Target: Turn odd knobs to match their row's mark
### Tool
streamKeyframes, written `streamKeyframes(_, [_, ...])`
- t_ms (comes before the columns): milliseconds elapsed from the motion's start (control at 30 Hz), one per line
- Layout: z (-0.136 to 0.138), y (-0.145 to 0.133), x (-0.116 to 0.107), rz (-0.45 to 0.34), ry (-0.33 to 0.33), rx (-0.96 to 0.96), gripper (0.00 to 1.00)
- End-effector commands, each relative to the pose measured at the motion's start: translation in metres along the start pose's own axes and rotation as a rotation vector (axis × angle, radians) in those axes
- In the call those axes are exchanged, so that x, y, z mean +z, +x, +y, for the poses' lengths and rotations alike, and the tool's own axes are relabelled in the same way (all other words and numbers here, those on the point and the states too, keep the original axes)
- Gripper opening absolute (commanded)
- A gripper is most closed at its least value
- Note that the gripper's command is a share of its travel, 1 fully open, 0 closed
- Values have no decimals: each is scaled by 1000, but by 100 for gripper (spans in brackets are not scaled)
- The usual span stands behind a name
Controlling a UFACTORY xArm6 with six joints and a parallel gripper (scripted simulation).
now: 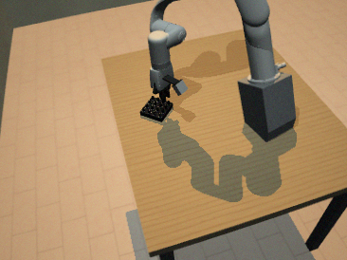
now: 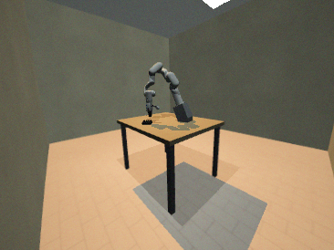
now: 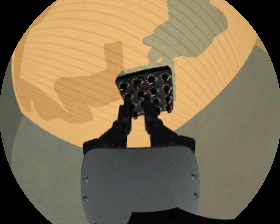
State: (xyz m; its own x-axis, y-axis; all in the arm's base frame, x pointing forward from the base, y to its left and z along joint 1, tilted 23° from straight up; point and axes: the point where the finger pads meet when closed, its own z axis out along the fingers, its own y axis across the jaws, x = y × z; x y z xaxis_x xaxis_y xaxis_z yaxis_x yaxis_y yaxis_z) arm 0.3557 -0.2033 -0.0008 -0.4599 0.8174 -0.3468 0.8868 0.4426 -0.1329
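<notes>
- Wood grain ran beneath everything on the table [image 1: 147, 195] [image 2: 203, 122] [image 3: 210, 75], and hard shadows crossed it.
- Nearest the wrist camera, your gripper [image 1: 164, 97] [image 2: 150, 115] [image 3: 137, 102] had its two fingers a little way apart, with nothing clamped between them. If you lowered it with that gap off centre, a tip could land on a knob top or nudge a neighbour off its starting mark.
- Just below the fingers, the knob box [image 1: 155, 118] [image 2: 147, 122] [image 3: 145, 73] sat on the table, near its edge. Its knobs stood close together, so a wide grip or a sideways drift risked turning two at once. Pushing hard against an end stop could have twisted or slid the whole box.
- You could not read the white lines or printed names at that size; a miscounted row or a box taken back to front would have spoiled a correct knob.
- Farther back, the arm [image 1: 159, 52] [image 2: 157, 67] reached over from its dark base block [image 1: 280, 109] [image 2: 184, 111], before plain walls [image 2: 100, 50].
</notes>
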Motion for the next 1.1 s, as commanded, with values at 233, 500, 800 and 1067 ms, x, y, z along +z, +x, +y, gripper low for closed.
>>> streamKeyframes(233, [1,-1,-3,-24,-8,372,19])
streamKeyframes(500, [1,-1,-5,-23,-10,583,19])
streamKeyframes(800, [1,-1,-7,-21,-14,862,19])
streamKeyframes(1067, [1,-1,-8,-20,-15,980,19])
